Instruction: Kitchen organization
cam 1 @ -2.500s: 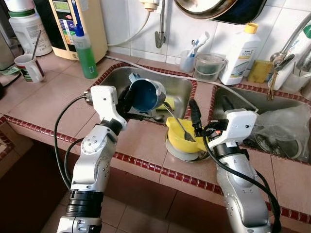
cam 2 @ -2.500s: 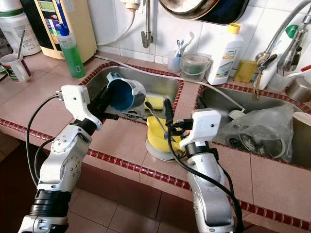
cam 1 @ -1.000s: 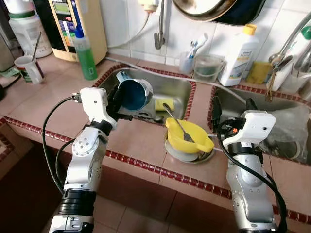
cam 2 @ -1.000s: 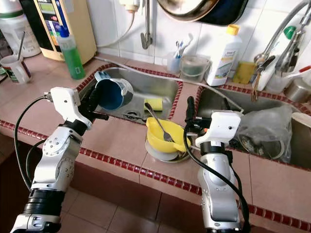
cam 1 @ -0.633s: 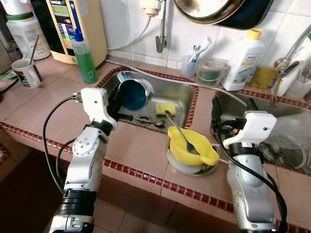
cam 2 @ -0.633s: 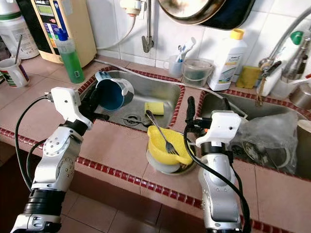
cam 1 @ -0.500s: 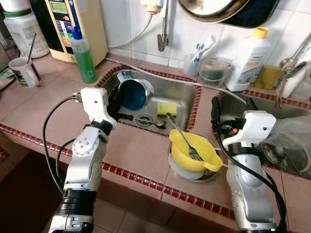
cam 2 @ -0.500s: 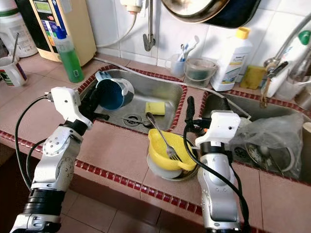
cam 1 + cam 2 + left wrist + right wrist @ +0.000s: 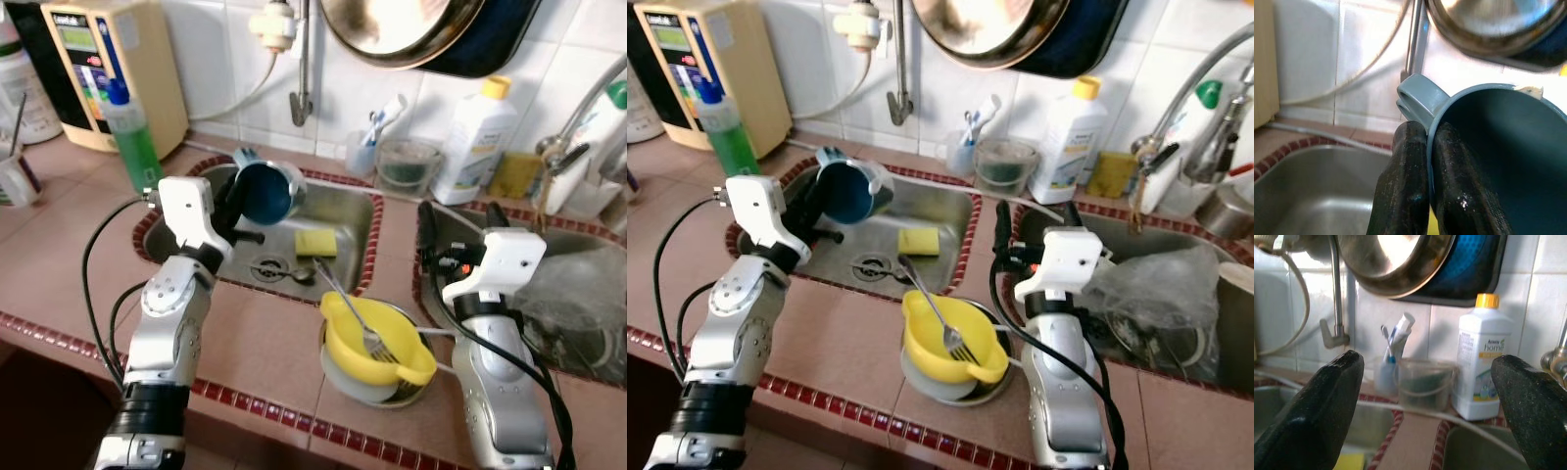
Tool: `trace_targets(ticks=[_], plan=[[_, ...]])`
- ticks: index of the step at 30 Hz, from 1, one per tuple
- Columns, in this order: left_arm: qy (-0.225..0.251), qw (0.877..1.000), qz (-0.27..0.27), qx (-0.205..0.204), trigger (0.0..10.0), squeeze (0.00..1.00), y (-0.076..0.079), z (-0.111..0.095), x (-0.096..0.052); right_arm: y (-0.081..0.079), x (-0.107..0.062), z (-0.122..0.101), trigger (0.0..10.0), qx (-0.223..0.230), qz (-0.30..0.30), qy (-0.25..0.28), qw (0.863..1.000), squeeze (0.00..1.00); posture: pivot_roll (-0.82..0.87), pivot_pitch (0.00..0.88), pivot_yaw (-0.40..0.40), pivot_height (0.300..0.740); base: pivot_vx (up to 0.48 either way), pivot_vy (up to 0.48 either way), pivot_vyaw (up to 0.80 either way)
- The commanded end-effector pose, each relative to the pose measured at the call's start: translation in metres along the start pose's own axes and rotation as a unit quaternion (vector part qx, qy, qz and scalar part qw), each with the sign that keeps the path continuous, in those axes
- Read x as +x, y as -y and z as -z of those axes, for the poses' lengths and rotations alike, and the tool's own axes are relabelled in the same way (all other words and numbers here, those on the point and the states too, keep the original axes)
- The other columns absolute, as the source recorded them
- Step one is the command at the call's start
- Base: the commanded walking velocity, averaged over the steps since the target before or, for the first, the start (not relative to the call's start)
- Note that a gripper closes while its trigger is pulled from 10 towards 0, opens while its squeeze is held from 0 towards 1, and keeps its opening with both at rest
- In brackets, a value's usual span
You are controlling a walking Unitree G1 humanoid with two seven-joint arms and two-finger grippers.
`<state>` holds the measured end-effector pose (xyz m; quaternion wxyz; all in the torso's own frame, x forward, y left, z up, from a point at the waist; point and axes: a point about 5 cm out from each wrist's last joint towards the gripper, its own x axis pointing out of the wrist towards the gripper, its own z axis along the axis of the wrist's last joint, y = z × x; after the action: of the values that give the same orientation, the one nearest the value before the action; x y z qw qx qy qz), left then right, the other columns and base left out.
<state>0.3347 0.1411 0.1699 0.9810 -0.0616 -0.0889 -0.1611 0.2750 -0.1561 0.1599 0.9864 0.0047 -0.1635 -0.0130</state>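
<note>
My left gripper (image 9: 241, 209) is shut on the rim of a blue mug (image 9: 267, 190), holding it tilted above the left sink basin (image 9: 348, 210). In the left wrist view, the fingers (image 9: 1405, 191) pinch the mug (image 9: 1498, 147) wall beside its handle. A yellow bowl (image 9: 377, 345) with a fork (image 9: 343, 305) in it sits on a grey plate (image 9: 345, 380) on the tiled counter in front of the basin. My right gripper (image 9: 456, 217) stands open and empty, raised to the right of the bowl, with wide-apart fingers (image 9: 1327, 406).
A yellow sponge (image 9: 315, 242) lies in the basin near the drain. Behind are a green soap bottle (image 9: 127, 137), a white detergent bottle (image 9: 475, 137), a cup with toothbrushes (image 9: 370, 147) and a clear container (image 9: 407, 162). The right basin holds a plastic bag (image 9: 578, 304) over dishes. A pan (image 9: 421, 29) hangs above.
The whole view has shifted as the camera moved. My right gripper has drawn back from the yellow bowl's rim and now stands apart from it. The left gripper still holds the mug.
</note>
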Motion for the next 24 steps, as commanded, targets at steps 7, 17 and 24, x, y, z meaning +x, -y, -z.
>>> trace_targets(ticks=[7,17,24], plan=[[-0.065,0.995,0.029,0.069,10.0,0.00,-0.009,0.008,0.011,0.000,-0.010,-0.006,10.0,0.009,-0.035,-0.025,0.999,0.00,-0.04,0.000,0.008,0.740,0.000,0.000,0.00],[-0.092,0.992,0.036,0.084,10.0,0.00,-0.020,0.011,0.029,-0.001,-0.043,-0.010,10.0,0.000,-0.105,-0.064,0.992,0.00,-0.10,0.016,0.040,0.740,0.000,0.000,0.00],[-0.116,0.989,0.033,0.087,10.0,0.00,-0.022,0.017,0.038,-0.003,-0.054,-0.014,10.0,-0.001,-0.130,-0.077,0.989,0.00,-0.14,0.033,0.052,0.740,0.000,0.000,0.00]])
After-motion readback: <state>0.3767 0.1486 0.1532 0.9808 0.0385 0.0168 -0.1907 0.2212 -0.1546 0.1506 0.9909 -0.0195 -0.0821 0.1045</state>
